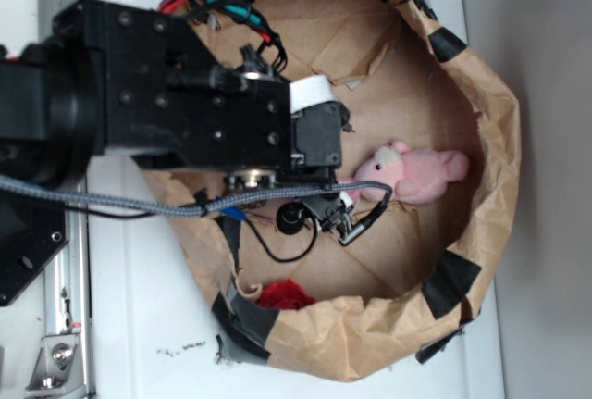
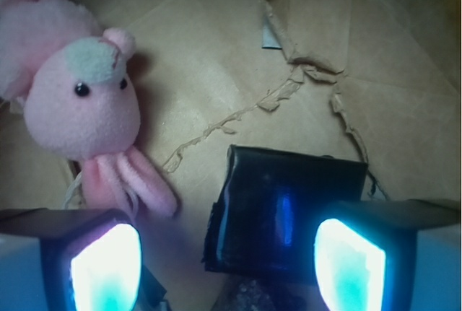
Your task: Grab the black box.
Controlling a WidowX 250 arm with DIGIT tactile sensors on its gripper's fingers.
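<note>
We hover our gripper (image 2: 227,271), fingers spread wide, low over the black box (image 2: 278,213) on the brown paper (image 2: 216,51), box between the pads toward the right one; pink plush toy (image 2: 79,102) at ten o'clock, apart

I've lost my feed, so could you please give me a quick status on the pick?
Gripper jaws open, straddling the black box from above. Box not gripped yet. Pink plush toy alongside, clear of the jaws.

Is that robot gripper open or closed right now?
Open. In the wrist view the gripper has its two glowing fingers spread wide apart, with the black box lying between them, not yet squeezed.
</note>
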